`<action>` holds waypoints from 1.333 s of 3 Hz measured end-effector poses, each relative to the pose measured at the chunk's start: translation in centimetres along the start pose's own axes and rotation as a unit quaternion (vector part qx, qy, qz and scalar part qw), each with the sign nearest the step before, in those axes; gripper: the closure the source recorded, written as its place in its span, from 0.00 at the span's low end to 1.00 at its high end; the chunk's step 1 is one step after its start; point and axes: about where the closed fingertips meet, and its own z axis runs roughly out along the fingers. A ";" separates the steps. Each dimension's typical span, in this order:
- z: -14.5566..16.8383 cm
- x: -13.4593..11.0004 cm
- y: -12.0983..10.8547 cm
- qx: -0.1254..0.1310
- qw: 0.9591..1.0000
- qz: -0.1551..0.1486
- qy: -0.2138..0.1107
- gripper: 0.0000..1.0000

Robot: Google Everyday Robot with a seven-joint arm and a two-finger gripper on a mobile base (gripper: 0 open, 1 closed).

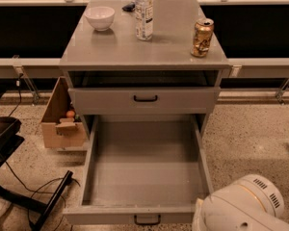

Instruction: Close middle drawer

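Note:
The middle drawer (144, 162) is pulled far out of the grey cabinet toward the camera. Its deep grey tray holds nothing. Its low front panel (101, 215) lies at the bottom of the view, with a small black bar handle (147, 219). Only a rounded white part of my arm (243, 208) shows, at the bottom right, just right of the drawer's front right corner. My gripper is out of view below the frame.
A shut grey drawer (144, 100) sits above the open one. On the cabinet top (173, 37) stand a white bowl (99, 17), a clear bottle (144, 13) and a gold can (202, 37). A cardboard box (60, 121) and a black stand's legs (33, 196) are at the left.

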 end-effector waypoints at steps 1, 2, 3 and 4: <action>3.5 1.9 3.2 -0.049 0.998 0.032 0.015 0.00; 3.7 2.1 3.5 -0.053 0.998 0.036 0.017 0.00; 4.7 2.1 3.4 -0.050 0.998 0.025 0.011 0.00; 8.9 3.2 3.0 -0.055 0.998 0.024 0.002 0.18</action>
